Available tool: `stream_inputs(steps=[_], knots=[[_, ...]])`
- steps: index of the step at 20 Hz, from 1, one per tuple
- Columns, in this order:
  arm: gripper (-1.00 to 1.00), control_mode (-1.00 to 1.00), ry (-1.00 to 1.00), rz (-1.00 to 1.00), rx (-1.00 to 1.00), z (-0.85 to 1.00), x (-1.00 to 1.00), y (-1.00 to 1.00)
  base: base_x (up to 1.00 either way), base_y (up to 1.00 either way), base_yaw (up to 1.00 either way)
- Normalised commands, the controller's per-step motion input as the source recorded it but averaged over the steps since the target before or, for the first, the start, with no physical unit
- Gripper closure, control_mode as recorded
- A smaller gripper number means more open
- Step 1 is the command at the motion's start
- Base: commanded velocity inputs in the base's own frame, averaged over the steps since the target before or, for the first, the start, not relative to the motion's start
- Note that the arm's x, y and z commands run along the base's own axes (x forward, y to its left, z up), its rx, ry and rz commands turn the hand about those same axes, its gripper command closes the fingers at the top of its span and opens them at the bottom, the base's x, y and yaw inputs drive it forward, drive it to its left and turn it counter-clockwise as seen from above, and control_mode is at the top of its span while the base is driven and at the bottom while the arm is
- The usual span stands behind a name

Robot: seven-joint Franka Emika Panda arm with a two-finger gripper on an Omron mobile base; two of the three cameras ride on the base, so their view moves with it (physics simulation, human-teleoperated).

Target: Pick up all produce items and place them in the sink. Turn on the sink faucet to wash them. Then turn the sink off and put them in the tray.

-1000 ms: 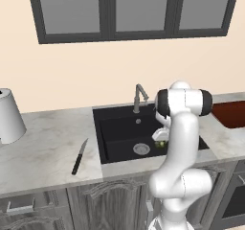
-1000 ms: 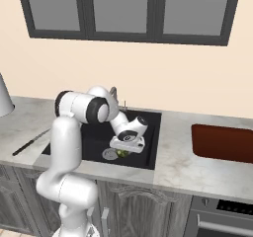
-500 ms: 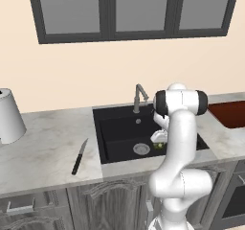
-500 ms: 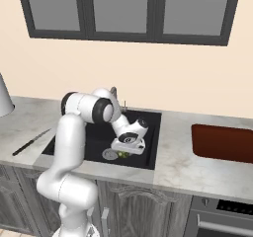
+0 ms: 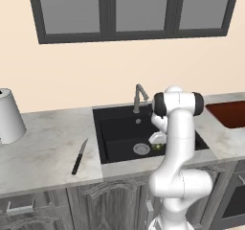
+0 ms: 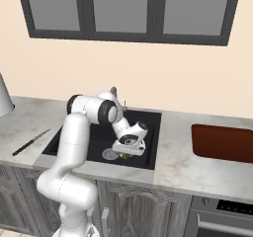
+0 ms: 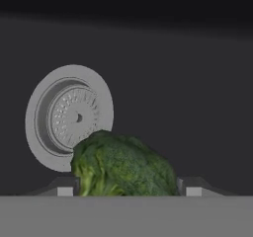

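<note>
A small green broccoli floret (image 7: 123, 164) sits low in the black sink (image 5: 115, 128), just beside the round silver drain (image 7: 69, 115). My gripper (image 7: 128, 189) reaches down into the basin, and the floret fills the whole gap between the two fingertips (image 7: 192, 189), so the jaws are shut on it. From the base views the white hand (image 5: 158, 142) covers most of the broccoli (image 5: 156, 148), which peeks out green under the gripper (image 6: 126, 151). I cannot tell whether it rests on the sink floor. The metal faucet (image 5: 139, 96) stands behind the basin. The reddish-brown tray (image 6: 222, 142) lies on the counter to the right.
A black-handled knife (image 5: 79, 156) lies on the marble counter left of the sink (image 6: 148, 127). A white cylinder (image 5: 8, 116) stands at the far left. The wall and a dark-framed window rise behind the faucet (image 6: 114, 92). Cabinet fronts run below the counter edge.
The arm's upper links have shifted slightly. The hand and the broccoli have moved slightly lower in the basin, with the grip unchanged.
</note>
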Motion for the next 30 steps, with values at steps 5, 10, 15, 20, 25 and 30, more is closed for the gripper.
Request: stream_inputs(steps=[5, 10, 15, 20, 25, 30], knots=[[1.00, -1.00, 0.00, 0.00, 0.00, -0.21, 0.18, 0.00, 0.00, 0.00, 0.00], [1.00, -1.00, 0.00, 0.00, 0.00, -0.21, 0.18, 0.00, 0.00, 0.00, 0.00], [-1.00, -1.00, 0.00, -0.01, 0.00, -0.10, 0.03, 0.02, 0.00, 0.00, 0.00], [-1.00, -1.00, -0.06, 0.00, 0.00, 0.16, -0.05, 0.00, 0.00, 0.00, 0.00], [-1.00, -1.00, -0.13, 0.00, 0.00, 0.38, -0.13, 0.00, 0.00, 0.00, 0.00], [-1.00, -1.00, -0.06, 0.00, -0.01, 0.41, 0.00, 0.03, 0.00, 0.00, 0.00]])
